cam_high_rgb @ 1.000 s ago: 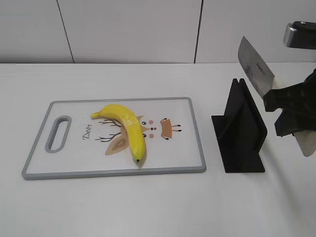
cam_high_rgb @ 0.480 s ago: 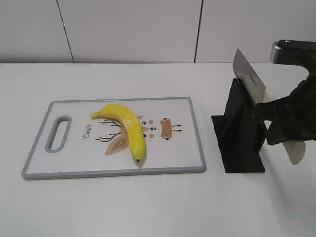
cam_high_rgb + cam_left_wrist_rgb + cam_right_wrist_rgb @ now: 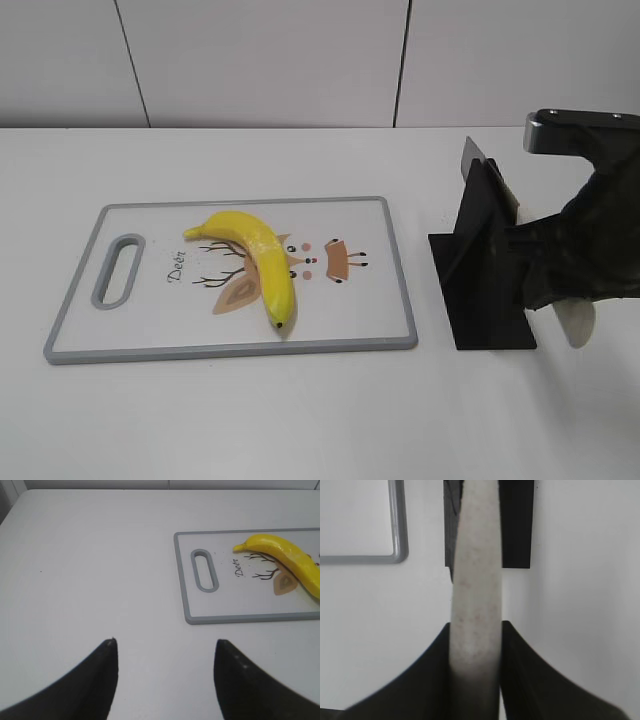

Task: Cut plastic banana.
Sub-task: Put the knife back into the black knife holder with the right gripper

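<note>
The right gripper (image 3: pixel 475 645), pinching the knife handle (image 3: pixel 474 595), should keep the blade aligned with the holder (image 3: pixel 485 270) slot; the left gripper (image 3: pixel 165 652) is spread.

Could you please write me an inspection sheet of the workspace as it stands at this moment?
Surface: white table, bare apart from the items below.
Job's things: plastic banana lies whole on the grey-rimmed cutting board, over its deer print. Knife is mostly down in the black knife stand, its pale handle sticking out.
Clutter: nothing seen.
Grippers: right gripper shut on the knife handle; left gripper open and empty, over bare table short of the board's handle end.
Cables: nothing seen.
Surroundings: white panelled wall behind the table.
</note>
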Motion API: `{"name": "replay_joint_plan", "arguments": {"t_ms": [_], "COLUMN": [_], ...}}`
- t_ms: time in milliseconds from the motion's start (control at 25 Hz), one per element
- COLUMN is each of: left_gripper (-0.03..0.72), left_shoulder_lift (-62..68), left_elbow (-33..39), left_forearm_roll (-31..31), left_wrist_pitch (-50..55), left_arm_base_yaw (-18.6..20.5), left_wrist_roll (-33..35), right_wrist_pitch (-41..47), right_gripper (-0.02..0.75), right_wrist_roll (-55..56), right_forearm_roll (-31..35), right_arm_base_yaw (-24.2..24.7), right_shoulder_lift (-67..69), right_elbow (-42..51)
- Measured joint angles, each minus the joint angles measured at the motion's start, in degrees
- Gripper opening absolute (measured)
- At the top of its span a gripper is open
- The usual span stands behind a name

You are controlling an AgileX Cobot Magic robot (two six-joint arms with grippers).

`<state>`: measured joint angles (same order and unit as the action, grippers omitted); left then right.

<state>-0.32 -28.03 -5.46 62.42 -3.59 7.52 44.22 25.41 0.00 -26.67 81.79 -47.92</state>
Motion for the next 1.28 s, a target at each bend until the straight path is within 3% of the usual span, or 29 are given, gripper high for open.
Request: {"name": "replay_joint_plan", "arguments": {"t_ms": [120, 240, 320, 520, 840, 1280], "left_gripper": [0.571, 0.571, 0.571, 0.571, 0.571, 0.571], "left_shoulder_lift": [0.0, 0.0, 0.0, 0.0, 0.0, 0.0], "left_elbow": [0.0, 0.0, 0.0, 0.0, 0.0, 0.0], "left_forearm_roll": [0.0, 0.0, 0.0, 0.0, 0.0, 0.0], "left_wrist_pitch": [0.0, 0.0, 0.0, 0.0, 0.0, 0.0], "left_arm_base_yaw": [0.0, 0.0, 0.0, 0.0, 0.0, 0.0], "left_wrist_roll": [0.0, 0.0, 0.0, 0.0, 0.0, 0.0], "right_wrist_pitch": [-0.3, -0.3, -0.3, 0.0, 3.9, 10.7], "right_gripper": [0.347, 0.584, 0.622, 0.64, 0.64, 0.618], "right_wrist_roll": [0.0, 0.0, -0.1, -3.0, -16.6, -22.1], "right_forearm_roll": [0.0, 0.0, 0.0, 0.0, 0.0, -1.9], "right_arm_base_yaw": [0.0, 0.0, 0.0, 0.0, 0.0, 0.0], "right_shoulder_lift": [0.0, 0.0, -0.3, -5.9, -24.6, -53.0], "right_elbow": [0.0, 0.0, 0.0, 0.0, 0.3, 13.4]}}
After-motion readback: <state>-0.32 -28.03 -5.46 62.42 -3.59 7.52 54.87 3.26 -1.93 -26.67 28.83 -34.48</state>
